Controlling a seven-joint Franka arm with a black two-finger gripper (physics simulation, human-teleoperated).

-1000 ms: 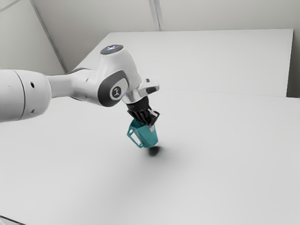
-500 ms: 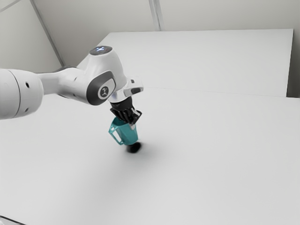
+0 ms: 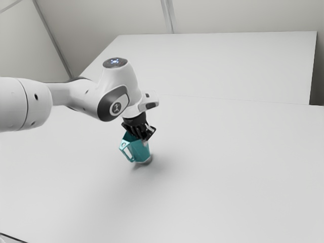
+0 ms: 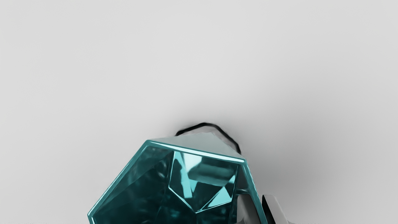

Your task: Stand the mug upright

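In the exterior view my gripper [image 3: 143, 137] points down at the top of the teal, faceted mug [image 3: 139, 151], whose handle faces the exterior view's left. The mug's opening is up, with its body slightly tilted, and its base is at or just above the table; contact cannot be told for certain. In the wrist view the gripper [image 4: 260, 205] has one finger inside the mug [image 4: 199, 152] and one outside, pinching the wall near the rim. The handle is hidden in that view.
The white table [image 3: 228, 167] extends around the mug on all sides. A dark shadow lies beside the mug's base. A pale raised panel [image 3: 217, 66] stands behind the table.
Held by its wall, the mug first moved toward the exterior view's left, then came lower and slightly back right with my hand. It stands straighter, and its shadow has drawn in to its base.
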